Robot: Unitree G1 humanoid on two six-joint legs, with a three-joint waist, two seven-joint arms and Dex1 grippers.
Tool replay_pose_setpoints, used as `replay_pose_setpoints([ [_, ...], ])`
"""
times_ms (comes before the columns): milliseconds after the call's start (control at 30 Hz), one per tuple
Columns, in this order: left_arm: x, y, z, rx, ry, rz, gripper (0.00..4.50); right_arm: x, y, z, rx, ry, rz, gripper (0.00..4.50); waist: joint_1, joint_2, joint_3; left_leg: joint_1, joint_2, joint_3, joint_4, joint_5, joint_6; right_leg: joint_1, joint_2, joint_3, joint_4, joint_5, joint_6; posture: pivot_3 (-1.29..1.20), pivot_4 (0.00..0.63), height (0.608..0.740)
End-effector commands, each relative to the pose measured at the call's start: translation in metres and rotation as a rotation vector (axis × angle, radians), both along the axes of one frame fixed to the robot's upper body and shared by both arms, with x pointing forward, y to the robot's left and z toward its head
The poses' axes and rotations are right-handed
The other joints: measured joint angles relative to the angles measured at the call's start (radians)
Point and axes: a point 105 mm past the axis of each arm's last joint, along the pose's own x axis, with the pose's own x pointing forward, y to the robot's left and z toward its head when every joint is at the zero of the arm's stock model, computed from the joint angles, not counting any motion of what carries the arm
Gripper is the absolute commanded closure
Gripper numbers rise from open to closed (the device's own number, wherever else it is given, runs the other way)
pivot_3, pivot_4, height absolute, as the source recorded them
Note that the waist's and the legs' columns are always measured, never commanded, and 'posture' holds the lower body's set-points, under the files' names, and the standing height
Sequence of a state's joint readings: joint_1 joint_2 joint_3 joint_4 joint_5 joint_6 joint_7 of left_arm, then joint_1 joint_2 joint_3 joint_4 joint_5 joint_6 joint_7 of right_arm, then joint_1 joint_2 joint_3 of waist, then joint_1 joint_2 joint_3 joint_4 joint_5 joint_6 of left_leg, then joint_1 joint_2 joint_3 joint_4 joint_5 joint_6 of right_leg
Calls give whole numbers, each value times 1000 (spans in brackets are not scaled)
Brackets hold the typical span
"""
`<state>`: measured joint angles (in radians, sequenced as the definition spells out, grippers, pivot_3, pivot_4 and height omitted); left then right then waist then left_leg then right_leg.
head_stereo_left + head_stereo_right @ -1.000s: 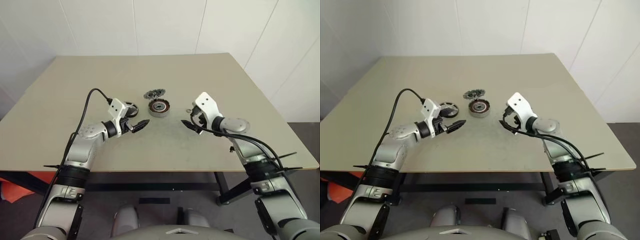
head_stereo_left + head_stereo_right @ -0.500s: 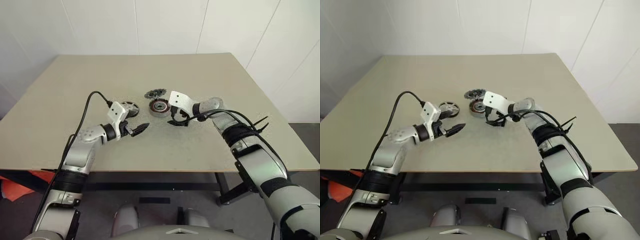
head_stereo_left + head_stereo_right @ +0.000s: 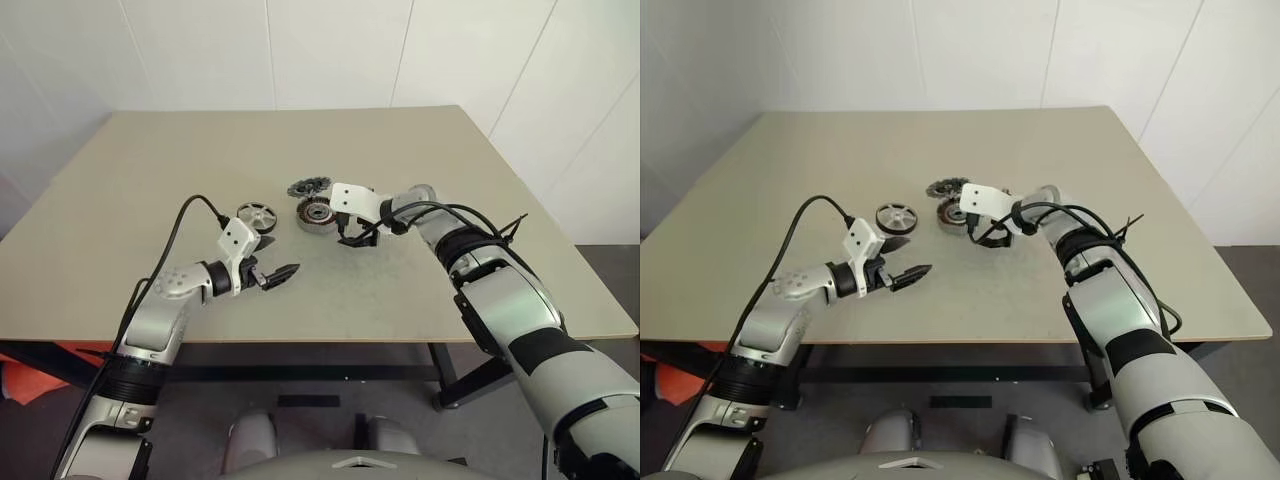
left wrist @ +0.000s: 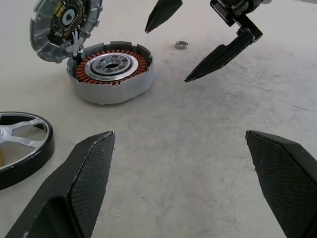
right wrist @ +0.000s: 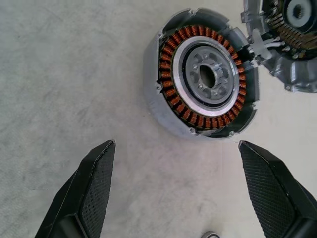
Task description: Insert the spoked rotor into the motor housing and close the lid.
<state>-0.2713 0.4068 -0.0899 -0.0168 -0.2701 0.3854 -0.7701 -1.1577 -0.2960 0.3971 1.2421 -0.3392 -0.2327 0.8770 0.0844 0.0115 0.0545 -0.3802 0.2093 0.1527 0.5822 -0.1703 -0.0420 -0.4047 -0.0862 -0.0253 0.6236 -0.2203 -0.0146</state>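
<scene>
Both arms out, both grippers wide open and empty

The left gripper (image 3: 282, 272) points level toward the right; the right arm reaches farther forward, its right gripper (image 3: 352, 237) angled downward and leftward.

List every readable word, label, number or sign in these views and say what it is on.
None can be read.
Round grey motor housing with copper windings: no markings visible.
Hinged grey lid: its inner circuit parts show no readable text.
Shiny silver spoked rotor: plain.
Beige table: plain.
</scene>
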Motion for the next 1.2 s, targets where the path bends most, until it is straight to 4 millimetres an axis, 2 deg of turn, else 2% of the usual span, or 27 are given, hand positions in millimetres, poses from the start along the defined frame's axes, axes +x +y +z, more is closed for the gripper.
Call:
replay_pose_setpoints([
  [33, -1, -5, 12, -7, -44, -13, 41, 8, 14, 26, 18, -82, 29, 0, -5, 0, 0, 0, 0, 0, 0, 0, 0, 0, 0, 0, 0, 0, 0, 0, 0, 740],
  [300, -2, -3, 11, -10, -36, 1, 41, 9, 25, 27, 36, -80, 12, 0, -15, 0, 0, -1, 0, 0, 0, 0, 0, 0, 0, 0, 0, 0, -1, 0, 0, 740],
  [700, -4, 4, 11, -4, -36, 37, 41, 9, 28, 17, 32, -56, -22, 0, -16, 0, 0, -1, 1, 0, 0, 0, 0, -1, 1, 0, 0, -1, -1, 0, 0, 740],
  [833, -4, 5, 11, -5, -37, 46, 0, 7, 32, 13, 37, -40, -20, 923, -16, 1, 0, 0, 2, 0, 0, 0, 0, -1, 1, 0, 0, -1, -1, 0, 0, 740],
  [900, -4, 6, 12, -7, -36, 51, 0, 7, 34, 12, 39, -42, -20, 1619, -16, 1, 0, 0, 2, 0, 0, 0, 0, -1, 1, 0, 0, -1, -1, 0, 0, 740],
  [1200, -4, 7, 12, -10, -35, 60, 0, 8, 40, 13, 47, -50, -26, 1619, -16, 1, 0, 0, 2, 0, 0, 0, 0, -1, 2, 0, 0, -1, -1, 0, 0, 740],
])
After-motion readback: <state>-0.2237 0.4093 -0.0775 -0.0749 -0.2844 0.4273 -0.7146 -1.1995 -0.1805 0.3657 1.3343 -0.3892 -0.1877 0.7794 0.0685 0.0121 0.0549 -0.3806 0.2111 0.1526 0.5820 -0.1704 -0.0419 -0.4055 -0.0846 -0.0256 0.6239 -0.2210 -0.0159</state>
